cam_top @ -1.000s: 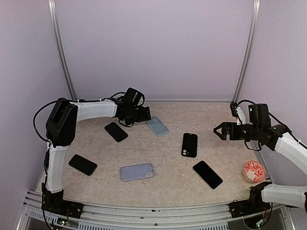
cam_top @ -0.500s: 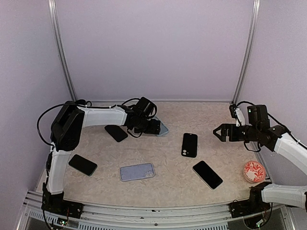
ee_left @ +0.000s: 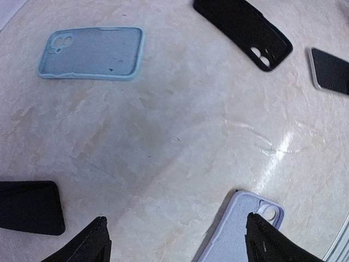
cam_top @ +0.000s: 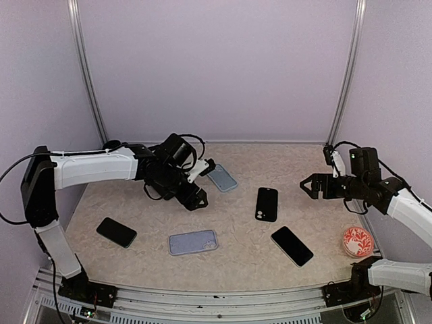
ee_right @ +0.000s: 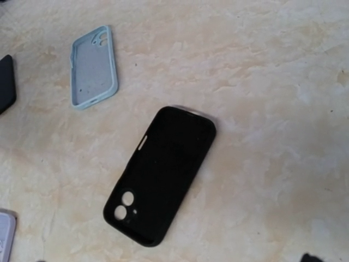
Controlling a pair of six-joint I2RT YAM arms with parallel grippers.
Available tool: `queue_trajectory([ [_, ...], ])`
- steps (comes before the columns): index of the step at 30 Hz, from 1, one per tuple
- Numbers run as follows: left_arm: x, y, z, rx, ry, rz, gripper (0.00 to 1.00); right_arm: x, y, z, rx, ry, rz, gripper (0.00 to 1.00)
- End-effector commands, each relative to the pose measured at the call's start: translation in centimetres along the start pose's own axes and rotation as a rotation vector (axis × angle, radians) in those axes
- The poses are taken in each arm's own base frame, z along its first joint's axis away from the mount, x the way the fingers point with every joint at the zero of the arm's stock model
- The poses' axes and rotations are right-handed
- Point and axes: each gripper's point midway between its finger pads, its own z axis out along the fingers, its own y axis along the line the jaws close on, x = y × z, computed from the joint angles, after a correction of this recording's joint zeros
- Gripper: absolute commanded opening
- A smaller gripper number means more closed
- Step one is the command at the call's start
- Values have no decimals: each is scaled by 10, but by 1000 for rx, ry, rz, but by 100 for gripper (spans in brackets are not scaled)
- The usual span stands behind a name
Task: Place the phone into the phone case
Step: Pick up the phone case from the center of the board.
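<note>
Left end effector [ee_left: 175, 234]: jaws apart, empty, hovering just beyond the lavender case [cam_top: 193, 241]. Right end effector [cam_top: 307, 185]: open, well right of that case. Nearest phone [cam_top: 116, 231] lies flat on the table, left of that case. Judged rigid, thin and slick; pinch across its long edges.

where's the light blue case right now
In the top view the light blue case lies near the table's far edge, about mid-width, with the black case nearer and to its right.

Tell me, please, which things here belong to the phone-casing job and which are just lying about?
Job: left phone, right phone, blue case, black case, lilac case; which pair is meant is unclear.
Lying about: red dish.
</note>
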Motion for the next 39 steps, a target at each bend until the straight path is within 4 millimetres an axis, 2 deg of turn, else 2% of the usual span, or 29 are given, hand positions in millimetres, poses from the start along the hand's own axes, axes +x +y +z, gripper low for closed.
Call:
queue_trajectory([
  [1, 42, -33, 13, 98, 137, 207, 81, -7, 10, -7, -30, -36, -33, 99],
  [9, 55, -54, 24, 147, 170, 322, 72, -6, 11, -13, -36, -51, -41, 100],
  [13, 71, -63, 47, 142, 249, 365, 66, -7, 12, -14, -39, -56, -43, 99],
  [19, 78, -61, 68, 133, 303, 362, 55, -4, 12, -14, -39, -53, -43, 99],
  [24, 74, -60, 71, 122, 297, 355, 52, -4, 11, -15, -37, -56, -42, 99],
  [32, 78, -65, 76, 151, 311, 336, 23, -5, 11, -16, -33, -64, -42, 99],
  [34, 78, -66, 77, 157, 312, 334, 19, -4, 11, -16, -32, -63, -42, 99],
  [39, 81, -66, 80, 160, 321, 330, 17, -4, 10, -15, -31, -60, -42, 99],
])
